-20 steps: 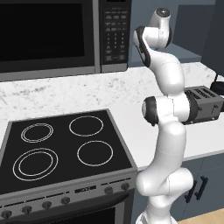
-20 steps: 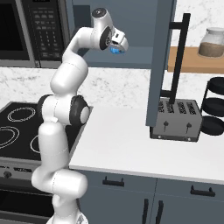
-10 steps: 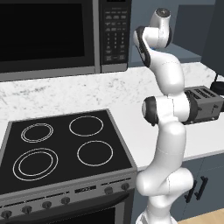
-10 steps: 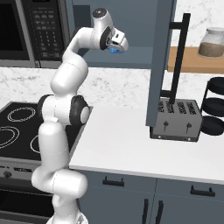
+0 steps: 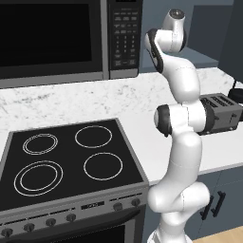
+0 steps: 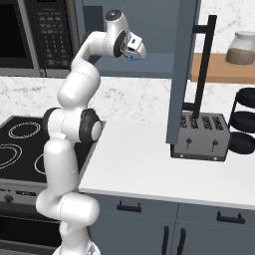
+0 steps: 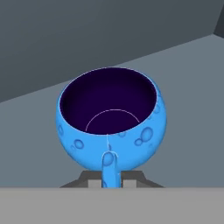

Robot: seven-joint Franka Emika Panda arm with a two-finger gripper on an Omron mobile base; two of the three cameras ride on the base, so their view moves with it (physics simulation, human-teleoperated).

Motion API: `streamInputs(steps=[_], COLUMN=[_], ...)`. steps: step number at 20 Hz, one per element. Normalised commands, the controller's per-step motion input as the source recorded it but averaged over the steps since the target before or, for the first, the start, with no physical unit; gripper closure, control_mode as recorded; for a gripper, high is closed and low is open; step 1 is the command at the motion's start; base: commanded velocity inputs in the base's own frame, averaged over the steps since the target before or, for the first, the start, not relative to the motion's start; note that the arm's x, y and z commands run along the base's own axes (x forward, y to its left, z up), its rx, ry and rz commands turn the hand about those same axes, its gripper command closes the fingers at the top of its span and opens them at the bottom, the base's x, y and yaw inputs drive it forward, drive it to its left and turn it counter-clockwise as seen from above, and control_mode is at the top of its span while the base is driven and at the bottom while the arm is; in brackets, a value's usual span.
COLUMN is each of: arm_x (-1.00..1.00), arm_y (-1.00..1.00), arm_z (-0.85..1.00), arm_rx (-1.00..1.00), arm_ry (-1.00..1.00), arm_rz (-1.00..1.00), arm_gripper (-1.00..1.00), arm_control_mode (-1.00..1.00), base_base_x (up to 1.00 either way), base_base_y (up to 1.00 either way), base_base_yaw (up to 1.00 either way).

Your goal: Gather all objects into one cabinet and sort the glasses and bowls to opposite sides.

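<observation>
Bright-blue cup [image 7: 111, 120], seen from the hand: round, squat body with a dark purple inside, a thin pale ring on its floor, and bubble-like spots of darker blue across the outer wall. 1 short blue handle [image 7: 109, 168] at the near side, running down between the 2 dark finger tips. Jaws [image 7: 111, 180] pressed close together, pinching that handle. Cup upright, mouth open toward the camera, on the flat slate-blue shelf [image 7: 188, 109] of the open cabinet, with the darker back wall behind it; whether resting on the shelf or lifted just clear cannot be told.

Same cup in the right base view [image 6: 132, 56]: a small patch of blue under the white hand, high in the open cabinet [image 6: 154, 35], beside the tall cabinet door [image 6: 182, 74] with its black bar handle.

Below, on the plain white counter: a dark 4-slot toaster [image 6: 201, 137] near the back edge, under the door. To the right, a wooden shelf [image 6: 219, 69] carrying a glass jar [image 6: 241, 49] of brown contents, and a black rack [image 6: 244, 124].

Left of the arm: a black stove [image 5: 71, 161] with 4 ringed burners and a row of knobs, and above it a microwave [image 5: 71, 38] with a keypad panel; markings on the keys too small to read. No other writing or brand legible.
</observation>
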Motion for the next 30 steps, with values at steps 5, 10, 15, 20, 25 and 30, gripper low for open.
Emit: streamInputs(steps=[5, 10, 15, 20, 25, 30], arm_x=[-0.09, -0.42, -0.6, -0.9, -1.0, -1.0], arm_y=[0.0, 0.0, -0.02, -0.11, -0.1, 0.13], arm_z=[0.0, 0.0, 0.0, 0.0, 0.0, 0.0], arm_rx=[0.0, 0.0, 0.0, 0.0, 0.0, -0.05], arm_ry=[0.0, -0.04, -0.07, -0.1, -0.16, -0.02], arm_rz=[0.0, 0.0, 0.0, 0.0, 0.04, 0.26], arm_gripper=[1.0, 1.0, 1.0, 1.0, 1.0, 1.0], arm_control_mode=[-1.0, -1.0, -1.0, -1.0, -1.0, -1.0], base_base_x=[0.0, 0.0, 0.0, 0.0, 0.0, 0.0], base_base_y=[0.0, 0.0, 0.0, 0.0, 0.0, 0.0], base_base_yaw=[0.0, 0.0, 0.0, 0.0, 0.0, 0.0])
